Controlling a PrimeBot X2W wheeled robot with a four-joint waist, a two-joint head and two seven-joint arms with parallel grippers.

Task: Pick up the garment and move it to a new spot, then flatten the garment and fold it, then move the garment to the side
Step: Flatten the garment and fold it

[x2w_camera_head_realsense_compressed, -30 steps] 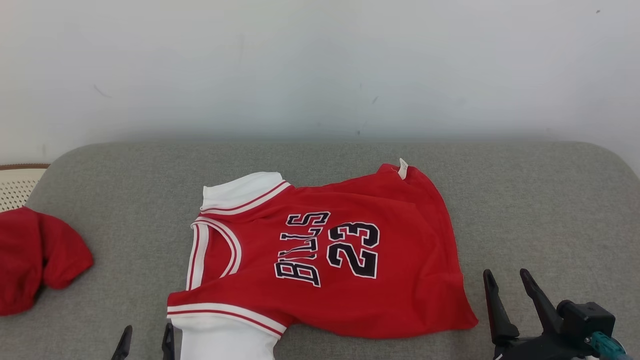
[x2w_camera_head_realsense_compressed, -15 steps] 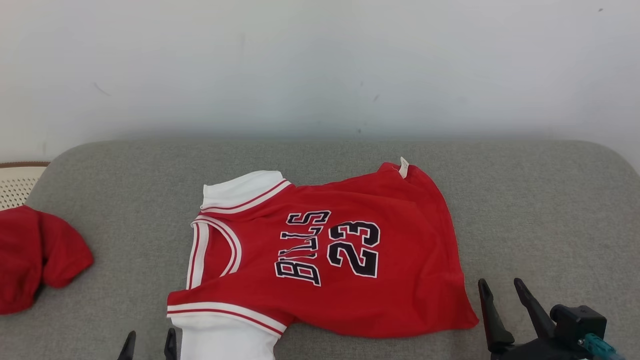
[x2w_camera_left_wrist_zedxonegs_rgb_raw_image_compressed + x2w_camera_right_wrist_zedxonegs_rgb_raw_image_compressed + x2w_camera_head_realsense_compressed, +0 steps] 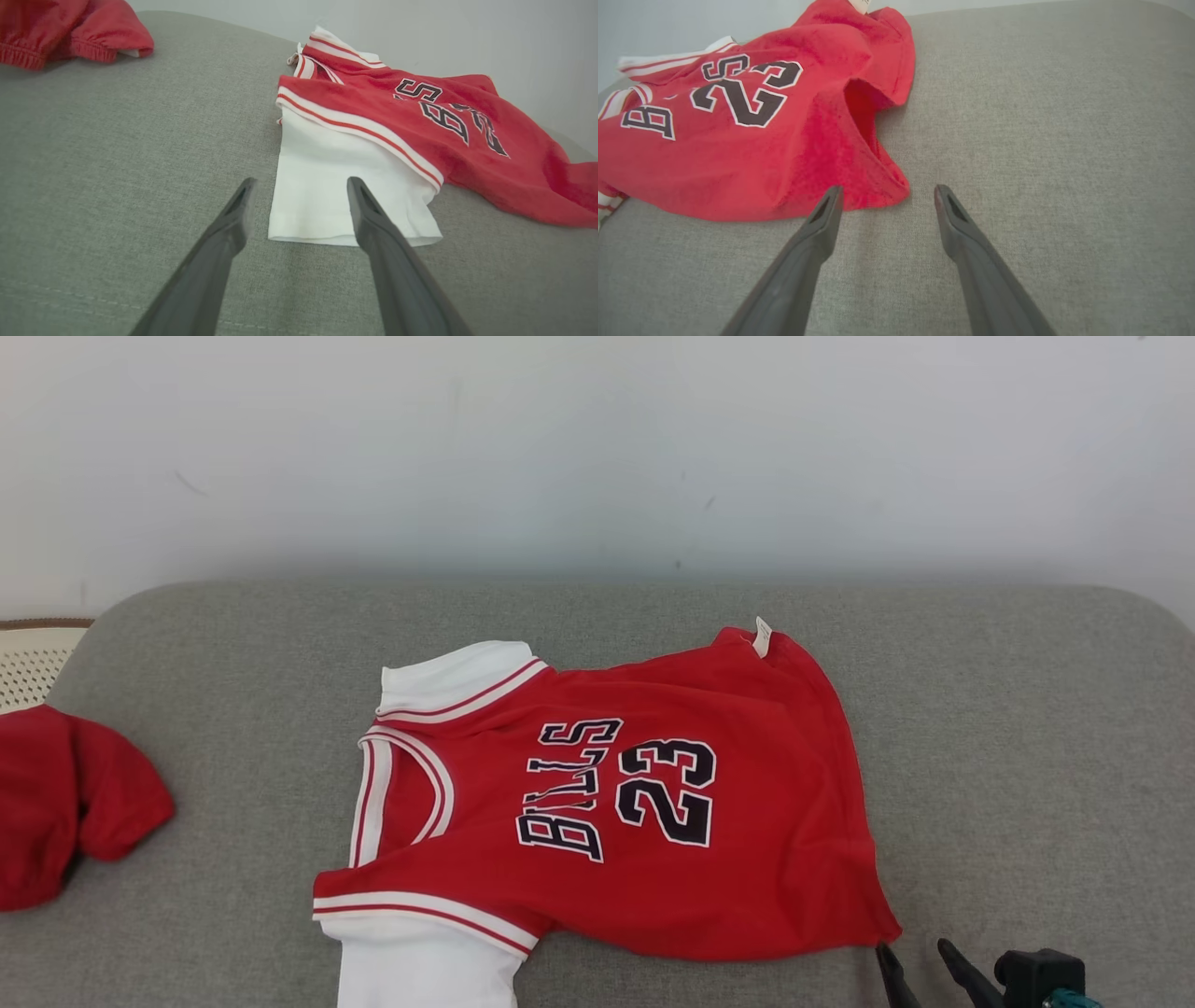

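A big grey soft top (image 3: 1027, 756) with round corners lies in front of the robot, and a plain pale wall (image 3: 597, 448) stands behind it. The wall has a few small dark marks. The grey cloth looks rough and woven, and a seam runs across it close to the robot. The red shirt (image 3: 747, 821) lies in the middle of the grey top, spread out but a bit wrinkled, with its neck toward the robot's left. It has black letters and the number 23 on it, and red and white stripes. A small white tag (image 3: 762, 637) sticks up at its far corner. Another red cloth (image 3: 56, 803) lies at the left edge of the grey top, well apart from the shirt. A cream thing with little holes (image 3: 28, 663) peeks out behind it. The left gripper (image 3: 300, 181) is low over the grey top by the near white sleeve (image 3: 308, 214), its two dark fingers spread wide and holding nothing. The right gripper (image 3: 888, 188) is near the shirt's near right corner, spread wide too and holding nothing.
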